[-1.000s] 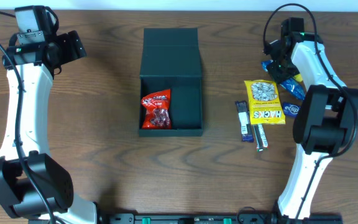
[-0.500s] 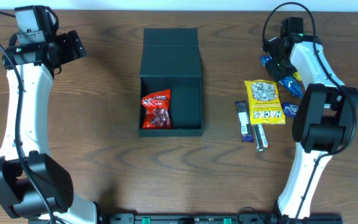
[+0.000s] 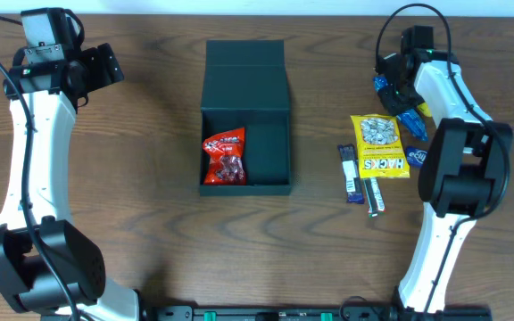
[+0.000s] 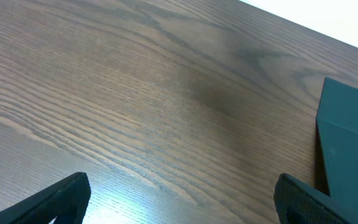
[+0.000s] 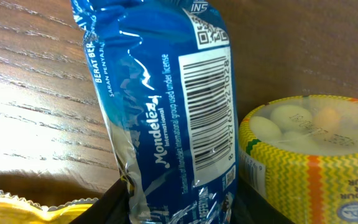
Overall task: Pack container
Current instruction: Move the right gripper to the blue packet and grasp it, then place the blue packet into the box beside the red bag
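Observation:
The container (image 3: 269, 152), a dark teal-black box, lies open at the table's middle with its flap lid (image 3: 245, 76) folded back. A red snack packet (image 3: 225, 158) lies in its left half. At the back right my right gripper (image 3: 398, 89) reaches down over a blue snack packet (image 5: 166, 106). In the right wrist view its dark fingers (image 5: 107, 208) press that packet from both sides, so my right gripper (image 5: 179, 208) is shut on it. My left gripper (image 4: 182, 202) hangs wide open over bare wood, left of the container (image 4: 350, 149), holding nothing.
A yellow HACKS packet (image 3: 380, 145), two slim bars (image 3: 350, 174) (image 3: 375, 194) and a small blue pack (image 3: 418, 158) lie right of the container. A yellow zigzag tub of pale candies (image 5: 309, 162) sits right beside the held packet. A yellow wrapper edge (image 5: 30, 208) shows at its left.
My right gripper has shifted slightly toward the back of the table and its jaws have narrowed onto the blue packet. The left arm has not moved.

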Available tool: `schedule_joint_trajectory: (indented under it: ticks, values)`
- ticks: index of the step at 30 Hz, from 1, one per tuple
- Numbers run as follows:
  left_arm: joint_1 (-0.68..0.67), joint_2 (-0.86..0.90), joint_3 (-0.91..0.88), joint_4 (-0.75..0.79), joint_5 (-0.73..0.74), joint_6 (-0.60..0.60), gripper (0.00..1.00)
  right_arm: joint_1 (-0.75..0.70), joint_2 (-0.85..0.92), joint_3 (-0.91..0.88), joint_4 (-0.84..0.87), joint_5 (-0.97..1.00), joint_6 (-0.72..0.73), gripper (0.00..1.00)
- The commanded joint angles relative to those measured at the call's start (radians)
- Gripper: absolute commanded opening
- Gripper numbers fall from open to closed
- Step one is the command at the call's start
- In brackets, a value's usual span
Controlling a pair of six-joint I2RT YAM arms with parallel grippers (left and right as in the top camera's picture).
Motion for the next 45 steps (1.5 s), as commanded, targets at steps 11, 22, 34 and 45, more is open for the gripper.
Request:
schedule_joint_trajectory:
  ticks: [11, 22, 34, 45]
  values:
    - [0.002, 0.012, 0.006, 0.001, 0.005, -0.008, 0.95, 0.091, 0.033, 0.192, -0.003, -0.023, 0.054, 0.31]
    - [0.002, 0.012, 0.006, 0.001, 0.004, -0.003, 0.95, 0.217, 0.0, 0.556, -0.179, -0.219, 0.018, 0.23]
    - [0.004, 0.012, 0.006, 0.005, 0.003, 0.135, 0.95, 0.502, -0.065, 0.595, -0.425, -0.239, -0.173, 0.18]
    - [0.032, 0.012, 0.006, 0.003, 0.004, 0.18, 0.95, 0.685, -0.066, 0.558, -0.491, -0.235, -0.2, 0.17]
